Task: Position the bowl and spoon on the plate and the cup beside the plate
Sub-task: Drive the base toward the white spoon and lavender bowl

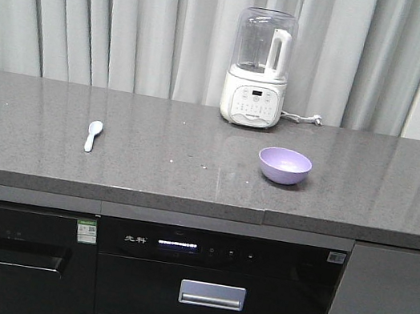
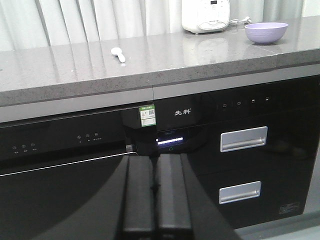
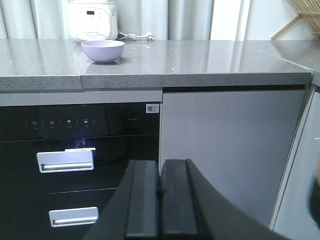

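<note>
Pre-grasp stage, nothing picked up yet.
Front view: spoon [image 1: 93, 136] lies left on the worktop [image 1: 191, 174], bowl [image 1: 284, 166] right, well apart, blender [image 1: 259, 68] far behind; I see no plate or cup. Left wrist view: left end effector [image 2: 155, 162] pressed together, empty, above worktop height, in front of the counter. Right wrist view: right end effector [image 3: 160, 165] likewise pressed together, empty. My read: next move needs reaching forward over the worktop, spreading, and locating the plate.

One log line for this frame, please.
phase: not started | left gripper: shut, empty | right gripper: shut, empty | spoon: on countertop | bowl: on countertop, apart from spoon | plate, cup: not in view
</note>
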Controlling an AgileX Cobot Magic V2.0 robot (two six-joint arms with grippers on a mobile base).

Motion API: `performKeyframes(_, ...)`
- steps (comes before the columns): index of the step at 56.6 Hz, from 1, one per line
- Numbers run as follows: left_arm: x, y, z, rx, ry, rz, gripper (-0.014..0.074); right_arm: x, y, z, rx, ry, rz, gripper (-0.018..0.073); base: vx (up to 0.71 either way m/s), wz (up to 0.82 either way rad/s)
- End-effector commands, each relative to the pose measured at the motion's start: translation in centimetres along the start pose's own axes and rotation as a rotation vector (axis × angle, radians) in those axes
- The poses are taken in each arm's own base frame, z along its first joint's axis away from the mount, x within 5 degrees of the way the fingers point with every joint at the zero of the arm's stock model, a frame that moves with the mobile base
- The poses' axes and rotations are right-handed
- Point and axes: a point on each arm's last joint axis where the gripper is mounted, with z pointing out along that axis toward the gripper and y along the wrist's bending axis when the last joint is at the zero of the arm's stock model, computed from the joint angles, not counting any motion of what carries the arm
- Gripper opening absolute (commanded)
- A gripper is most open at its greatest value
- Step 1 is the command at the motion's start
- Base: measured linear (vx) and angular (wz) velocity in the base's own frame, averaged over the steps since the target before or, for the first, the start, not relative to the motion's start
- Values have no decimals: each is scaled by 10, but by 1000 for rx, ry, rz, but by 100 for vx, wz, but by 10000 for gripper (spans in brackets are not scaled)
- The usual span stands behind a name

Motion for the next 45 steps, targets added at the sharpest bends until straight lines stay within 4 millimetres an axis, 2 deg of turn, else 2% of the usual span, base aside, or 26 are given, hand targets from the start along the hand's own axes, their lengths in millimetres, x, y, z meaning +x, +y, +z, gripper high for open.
performKeyframes(1, -16, 0, -3, -1, -110, -2, -6, -6, -1, 0, 16, -80, -11, -8, 0, 0)
performKeyframes(45, -16, 0, -3, -1, -110, -2, -6, -6, -1, 0, 16, -80, -11, -8, 0, 0)
